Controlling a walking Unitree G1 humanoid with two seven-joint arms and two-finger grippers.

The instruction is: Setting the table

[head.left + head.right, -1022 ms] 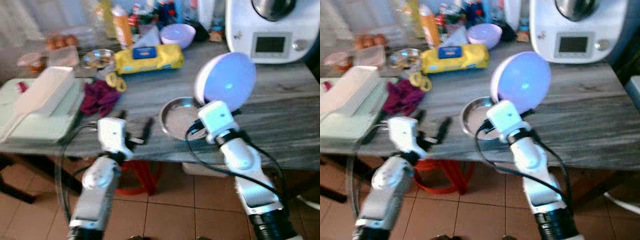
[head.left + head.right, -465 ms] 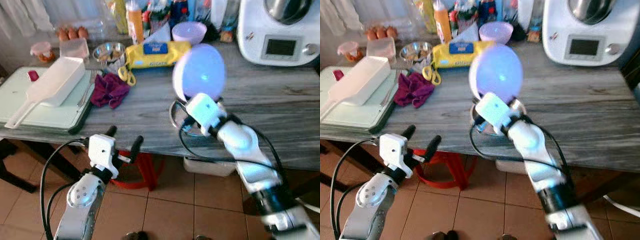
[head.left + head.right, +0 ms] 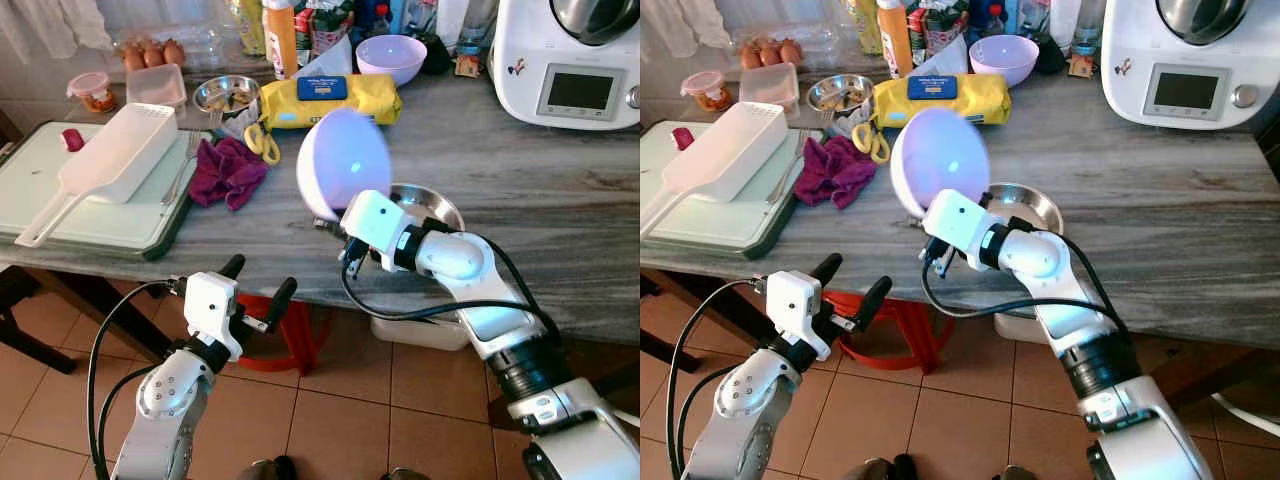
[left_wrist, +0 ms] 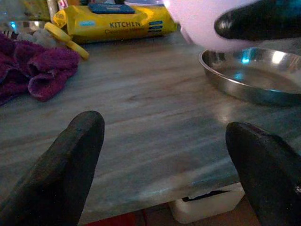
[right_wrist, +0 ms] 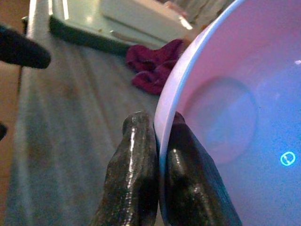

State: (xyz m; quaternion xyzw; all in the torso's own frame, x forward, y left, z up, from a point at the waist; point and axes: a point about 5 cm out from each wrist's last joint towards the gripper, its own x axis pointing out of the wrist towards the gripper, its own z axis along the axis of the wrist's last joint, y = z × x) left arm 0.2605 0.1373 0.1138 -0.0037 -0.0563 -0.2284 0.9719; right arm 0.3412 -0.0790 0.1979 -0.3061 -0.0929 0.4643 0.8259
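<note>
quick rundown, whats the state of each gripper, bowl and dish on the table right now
right gripper: shut on the lilac bowl's rim
lilac bowl: held on edge above the table
left gripper: open, in front of the table edge
steel dish: flat on the table
second lilac bowl: upright at the back

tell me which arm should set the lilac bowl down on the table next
Right. The right gripper already pinches the lilac bowl by its rim above the table; the left gripper hangs open, in front of the table edge.
</note>
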